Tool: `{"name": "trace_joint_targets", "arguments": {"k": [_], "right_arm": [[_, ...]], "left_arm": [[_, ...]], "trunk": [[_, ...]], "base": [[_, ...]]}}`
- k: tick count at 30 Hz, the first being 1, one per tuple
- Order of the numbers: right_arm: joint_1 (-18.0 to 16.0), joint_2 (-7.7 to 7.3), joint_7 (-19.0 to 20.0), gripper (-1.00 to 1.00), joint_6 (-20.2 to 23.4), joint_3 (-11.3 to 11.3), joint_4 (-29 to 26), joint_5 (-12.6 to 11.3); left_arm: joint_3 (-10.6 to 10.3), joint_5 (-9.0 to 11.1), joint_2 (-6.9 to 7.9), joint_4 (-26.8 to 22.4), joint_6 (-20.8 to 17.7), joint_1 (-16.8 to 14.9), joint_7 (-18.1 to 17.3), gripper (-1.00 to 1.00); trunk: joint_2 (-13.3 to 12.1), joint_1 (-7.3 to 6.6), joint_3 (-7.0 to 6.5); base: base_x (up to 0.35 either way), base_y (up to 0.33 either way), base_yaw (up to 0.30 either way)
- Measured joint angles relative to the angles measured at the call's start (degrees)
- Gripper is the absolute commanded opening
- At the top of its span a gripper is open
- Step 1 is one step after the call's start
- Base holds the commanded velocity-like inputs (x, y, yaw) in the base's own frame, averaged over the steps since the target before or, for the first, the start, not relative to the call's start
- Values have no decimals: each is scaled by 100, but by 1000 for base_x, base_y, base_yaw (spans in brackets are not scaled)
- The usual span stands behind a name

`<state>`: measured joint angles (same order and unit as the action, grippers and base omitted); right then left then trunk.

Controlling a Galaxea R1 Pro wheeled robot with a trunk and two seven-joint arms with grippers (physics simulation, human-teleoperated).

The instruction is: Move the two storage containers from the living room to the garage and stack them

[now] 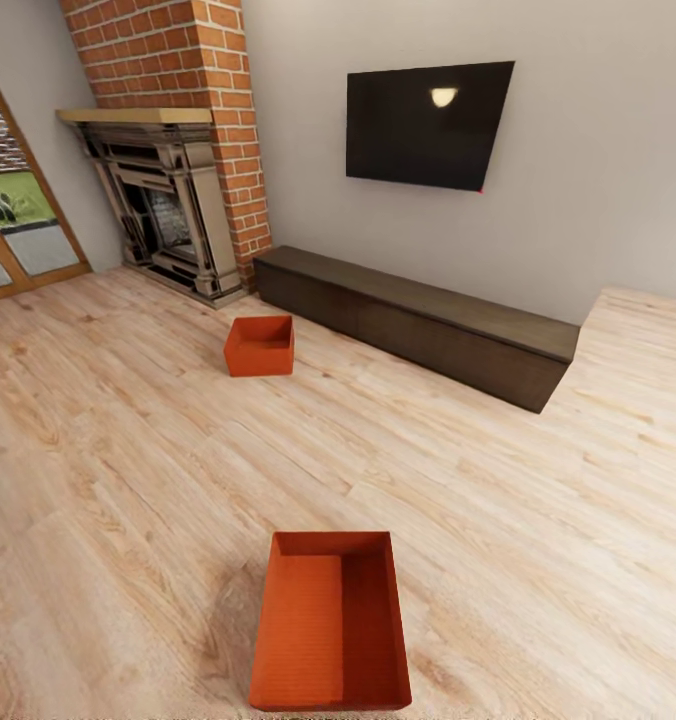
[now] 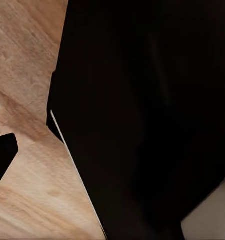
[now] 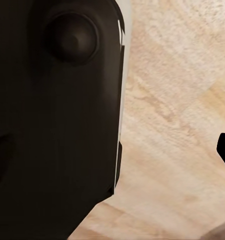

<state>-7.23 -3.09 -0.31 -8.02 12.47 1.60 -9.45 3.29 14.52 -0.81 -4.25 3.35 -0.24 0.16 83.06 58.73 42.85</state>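
resting on wood planks, two lidless orange-red containers [image 1: 330, 625] [image 1: 260, 345]; gripper states unclear.

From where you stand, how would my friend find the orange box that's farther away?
Find the red brick chimney with the ornate fireplace beside it, then the long dark low bench under the black TV. On the light wood plank floor before the bench's fireplace end sits the farther orange-red open box. It looks smaller than the nearer identical box.
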Motion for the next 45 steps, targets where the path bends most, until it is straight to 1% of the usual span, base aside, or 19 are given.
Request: {"name": "trace_joint_targets", "arguments": {"k": [23,31,45], "right_arm": [[0,0,7,100,0,5,0,7],[0,0,6,100,1,4,4,7],[0,0,7,100,0,5,0,7]], "left_arm": [[0,0,-5,0,0,0,0,100],[0,0,-5,0,0,0,0,100],[0,0,-5,0,0,0,0,100]], "trunk": [[0,0,209],[0,0,282],[0,0,409]], "base": [[0,0,0],[0,77,0],[0,6,0]]}}
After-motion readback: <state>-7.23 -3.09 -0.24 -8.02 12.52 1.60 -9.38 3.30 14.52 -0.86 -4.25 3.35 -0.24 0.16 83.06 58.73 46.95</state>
